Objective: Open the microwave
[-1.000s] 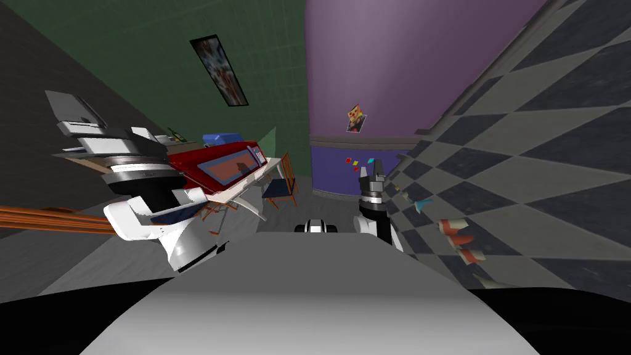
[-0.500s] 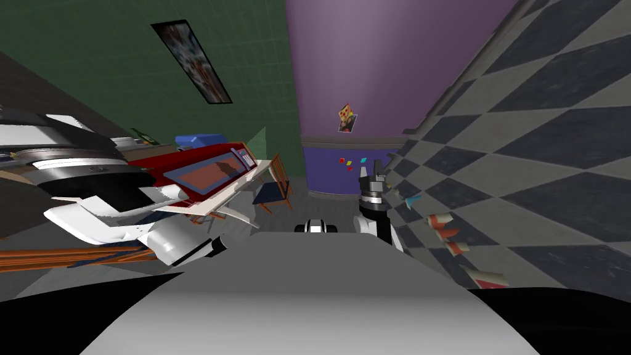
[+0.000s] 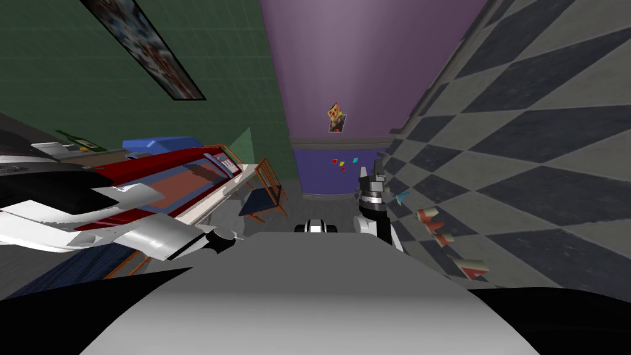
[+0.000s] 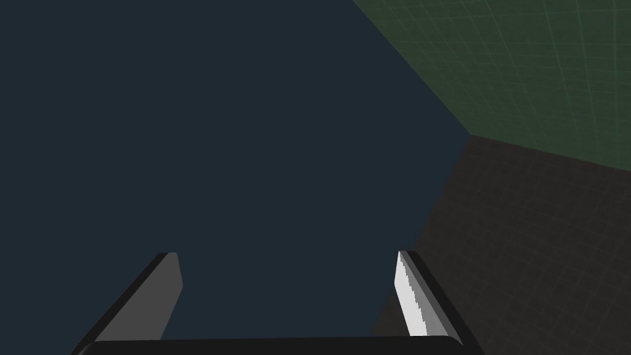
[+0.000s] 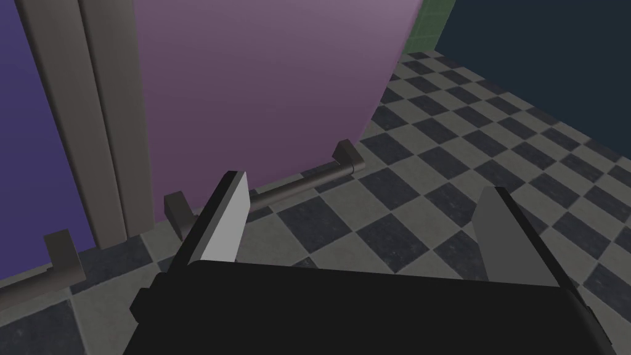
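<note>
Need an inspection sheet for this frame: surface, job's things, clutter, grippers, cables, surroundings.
Surface: white tabletop, carrying the microwave.
Job's things: red box-shaped microwave with an orange-tinted window; door looks shut, no gripper on it.
Clutter: blue box and green bottle behind it; wooden chair with dark blue seat beside the table.
Grippers: left gripper open, facing a flat dark blue surface; right gripper open, facing a checkered surface.
Cables: nothing seen.
Surroundings: green wall; purple wall with small poster.

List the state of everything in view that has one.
Microwave: door shut, flush with the body.
Left gripper: open, empty.
Right gripper: open, empty.
Chair: upright.
</note>
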Motion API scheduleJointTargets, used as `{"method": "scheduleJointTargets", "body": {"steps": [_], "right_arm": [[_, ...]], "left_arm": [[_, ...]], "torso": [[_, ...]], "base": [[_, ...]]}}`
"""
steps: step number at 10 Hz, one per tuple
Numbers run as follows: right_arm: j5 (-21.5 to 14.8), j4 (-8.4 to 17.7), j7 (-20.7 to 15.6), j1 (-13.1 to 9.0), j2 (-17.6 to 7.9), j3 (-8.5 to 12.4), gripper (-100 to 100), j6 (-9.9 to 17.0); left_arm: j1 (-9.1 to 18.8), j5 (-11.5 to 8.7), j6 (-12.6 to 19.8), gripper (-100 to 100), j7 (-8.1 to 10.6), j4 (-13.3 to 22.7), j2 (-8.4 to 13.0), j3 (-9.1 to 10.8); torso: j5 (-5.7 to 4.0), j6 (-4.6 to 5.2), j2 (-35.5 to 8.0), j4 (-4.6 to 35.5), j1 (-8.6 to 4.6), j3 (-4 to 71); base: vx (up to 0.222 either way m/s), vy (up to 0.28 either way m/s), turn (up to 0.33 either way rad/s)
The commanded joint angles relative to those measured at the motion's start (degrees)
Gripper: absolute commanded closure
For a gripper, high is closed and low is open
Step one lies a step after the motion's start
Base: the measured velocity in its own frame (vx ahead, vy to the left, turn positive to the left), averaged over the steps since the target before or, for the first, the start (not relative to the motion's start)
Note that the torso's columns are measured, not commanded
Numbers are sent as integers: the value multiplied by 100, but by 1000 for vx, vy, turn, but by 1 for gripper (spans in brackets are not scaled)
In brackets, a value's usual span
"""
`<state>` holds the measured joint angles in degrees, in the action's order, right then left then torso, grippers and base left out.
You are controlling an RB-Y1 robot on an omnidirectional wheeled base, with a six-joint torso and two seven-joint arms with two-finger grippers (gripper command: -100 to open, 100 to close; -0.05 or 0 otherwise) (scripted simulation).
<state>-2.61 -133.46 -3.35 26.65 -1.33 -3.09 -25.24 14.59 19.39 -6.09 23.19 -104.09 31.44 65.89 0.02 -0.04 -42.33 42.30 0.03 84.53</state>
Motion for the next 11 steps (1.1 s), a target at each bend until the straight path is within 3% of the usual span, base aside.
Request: {"method": "scheduleJointTargets", "body": {"steps": [1,2,3,11], "right_arm": [[0,0,0,0,0,0,0,0],[0,1,0,-1,0,0,0,0],[0,0,0,0,0,0,0,0],[0,0,0,0,0,1,0,0]], "left_arm": [[158,88,232,-100,81,220,234,417],[158,88,232,-100,81,220,234,536],[337,192,396,-100,106,425,374,712],[962,578,1058,-100,151,1193,887,2091]], "torso": [[0,-2,-16,5,2,-9],[-3,10,-3,2,-3,-2],[-2,3,5,-2,-3,4],[0,-3,-3,1,1,-1]], "base": [[82,-7,-217],[86,0,-150],[127,1,-272],[111,28,-187]]}}
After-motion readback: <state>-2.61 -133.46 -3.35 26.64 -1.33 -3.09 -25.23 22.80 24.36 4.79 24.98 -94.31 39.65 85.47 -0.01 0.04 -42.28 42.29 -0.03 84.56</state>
